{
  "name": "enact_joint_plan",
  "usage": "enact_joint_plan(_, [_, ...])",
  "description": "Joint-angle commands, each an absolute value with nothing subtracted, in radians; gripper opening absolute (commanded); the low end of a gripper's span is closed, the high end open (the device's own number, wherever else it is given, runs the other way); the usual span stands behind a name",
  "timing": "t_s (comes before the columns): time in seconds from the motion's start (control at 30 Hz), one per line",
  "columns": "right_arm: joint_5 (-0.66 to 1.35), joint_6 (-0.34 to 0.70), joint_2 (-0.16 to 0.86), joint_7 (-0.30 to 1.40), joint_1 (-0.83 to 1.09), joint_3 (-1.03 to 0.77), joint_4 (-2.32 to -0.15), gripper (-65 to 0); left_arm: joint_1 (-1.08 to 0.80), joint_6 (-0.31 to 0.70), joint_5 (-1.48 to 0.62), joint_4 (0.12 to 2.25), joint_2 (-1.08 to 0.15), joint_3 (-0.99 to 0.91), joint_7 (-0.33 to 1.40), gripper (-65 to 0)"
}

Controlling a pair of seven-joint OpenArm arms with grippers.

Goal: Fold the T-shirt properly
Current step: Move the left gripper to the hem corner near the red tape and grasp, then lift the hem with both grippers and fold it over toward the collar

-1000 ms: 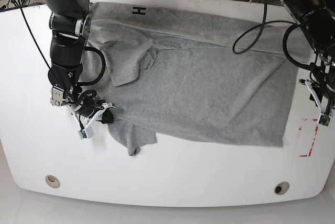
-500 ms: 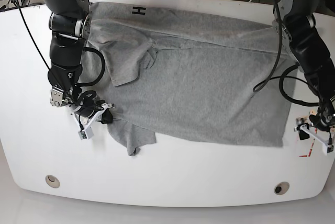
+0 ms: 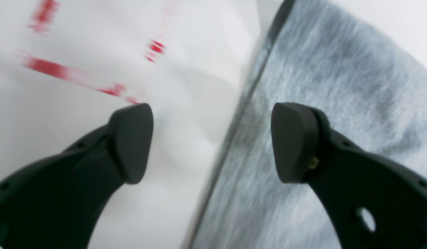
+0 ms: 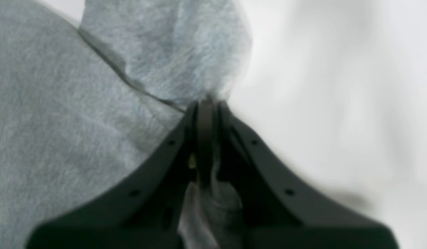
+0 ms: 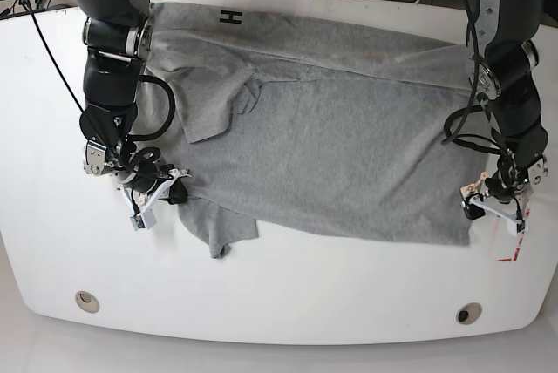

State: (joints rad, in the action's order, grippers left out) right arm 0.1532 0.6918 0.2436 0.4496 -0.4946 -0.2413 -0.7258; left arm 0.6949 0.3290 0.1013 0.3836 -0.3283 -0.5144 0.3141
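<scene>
The heather-grey T-shirt (image 5: 340,138) lies spread over the white table (image 5: 288,290), with a black letter H (image 5: 231,17) near its far edge. My right gripper (image 5: 172,193) is at the shirt's left edge and is shut on a pinch of grey fabric. The right wrist view shows the fingers (image 4: 206,103) closed with the T-shirt (image 4: 61,121) bunched between them. My left gripper (image 5: 490,206) is open at the shirt's near right corner. In the left wrist view its fingers (image 3: 211,141) straddle the T-shirt's (image 3: 338,86) edge, one over cloth and one over bare table.
Red tape marks (image 5: 513,238) lie on the table just right of the shirt's corner and also show in the left wrist view (image 3: 47,67). Two round holes (image 5: 86,301) (image 5: 469,313) sit near the front edge. Cables hang behind the table.
My left arm has moved from the table's right edge inward to the shirt's near right corner. My right gripper has stayed in place, still holding the shirt's left edge.
</scene>
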Motion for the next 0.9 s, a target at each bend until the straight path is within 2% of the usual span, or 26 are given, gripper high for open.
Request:
enact_joint_plan(0.0, [0.160,0.698,0.257,0.440,-0.521,-0.248,-0.746,-65.0,0.737,0.334,0.090,0.348,-0.341,-0.515,0.283,-15.1])
enact_joint_plan(0.5, [0.162,0.698,0.255,0.440,-0.519,-0.246,-0.746,-65.0,0.740,0.337,0.090,0.328,-0.292,-0.513,0.269,-15.6])
enact_joint_plan(0.67, [0.162,0.698,0.254,0.440,-0.519,-0.246,-0.746,-65.0,0.740,0.340,0.090,0.328,-0.277,-0.512,0.269,-28.2])
enact_joint_plan(0.8, [0.162,0.698,0.254,0.440,-0.518,-0.246,-0.746,-65.0,0.737,0.340,0.090,0.328,-0.275,-0.512,0.269,-45.1])
enact_joint_plan(0.87, [0.162,0.698,0.254,0.440,-0.518,-0.246,-0.746,-65.0,0.736,0.340,0.094,0.326,-0.274,-0.512,0.269,-51.4])
